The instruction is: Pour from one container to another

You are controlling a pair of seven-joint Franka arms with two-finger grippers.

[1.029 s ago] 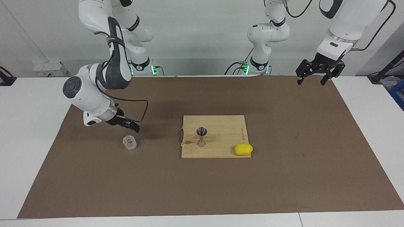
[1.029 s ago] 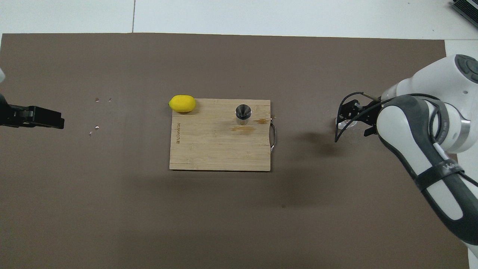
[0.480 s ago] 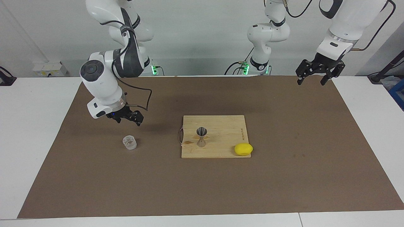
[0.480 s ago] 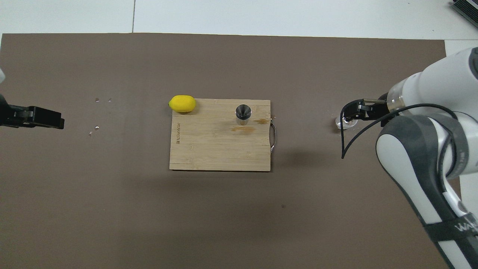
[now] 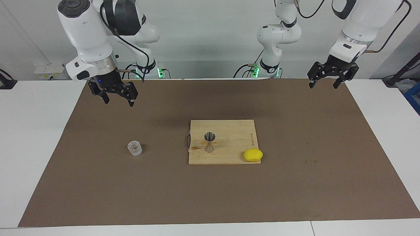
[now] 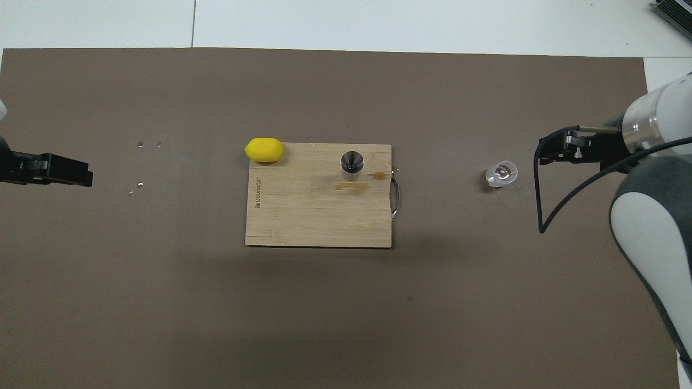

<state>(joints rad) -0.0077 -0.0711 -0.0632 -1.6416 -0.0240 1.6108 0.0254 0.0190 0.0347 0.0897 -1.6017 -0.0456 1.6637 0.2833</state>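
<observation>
A small clear glass tumbler (image 5: 135,148) is seen standing upright on the brown mat (image 5: 295,183), toward the right arm's end of the table, with nothing touching it. A small shiny steel jigger (image 5: 209,142) shaped like an hourglass is seen standing upright on a light wooden cutting board (image 5: 229,131) in the middle of the mat, well apart from the glass. A small wet-looking stain is seen on the board just beside the jigger, so it is judged that some pouring may already have been done. A yellow lemon (image 5: 253,155) is seen resting at the board's corner that is farther from the robots, toward the left arm's end. The right gripper (image 5: 116,97) is held high in the air over the mat, almost straight above the glass, with its fingers spread apart and nothing between them. It is likely kept up there so the glass is not knocked. The left gripper (image 5: 329,82) is held waiting in the air over the mat between its own end and the board, with its fingers spread too and nothing held. The jigger is likely kept on the board so spills are caught there.
</observation>
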